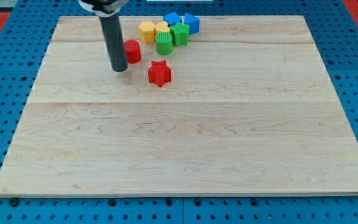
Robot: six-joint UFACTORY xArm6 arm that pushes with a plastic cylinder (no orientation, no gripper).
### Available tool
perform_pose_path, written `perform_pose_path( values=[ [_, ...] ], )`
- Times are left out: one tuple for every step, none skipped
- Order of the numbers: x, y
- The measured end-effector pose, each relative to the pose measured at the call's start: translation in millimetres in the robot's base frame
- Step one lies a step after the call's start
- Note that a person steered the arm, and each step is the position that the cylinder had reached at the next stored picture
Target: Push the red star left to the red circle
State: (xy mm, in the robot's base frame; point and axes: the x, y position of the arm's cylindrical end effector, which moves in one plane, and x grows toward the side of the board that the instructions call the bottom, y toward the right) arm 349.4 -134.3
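The red star point(159, 73) lies on the wooden board point(185, 143) in the upper middle of the view. The red circle point(132, 51) stands up and to the left of it, a small gap apart. My tip point(119, 69) rests on the board just left of and below the red circle, and to the left of the red star. The dark rod partly covers the circle's left edge.
A cluster of blocks sits near the view's top: a yellow hexagon point(146, 30), a yellow block point(163, 28), a green cylinder point(165, 43), a green star point(179, 33), and two blue blocks point(172, 18) point(192, 23). Blue pegboard surrounds the board.
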Motion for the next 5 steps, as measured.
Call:
perform_pose_path(
  values=[
    [-39.9,33.3],
    [-42.0,51.0],
    [3.2,22.0],
    [68.5,13.3],
    [99.9,71.1]
  ],
)
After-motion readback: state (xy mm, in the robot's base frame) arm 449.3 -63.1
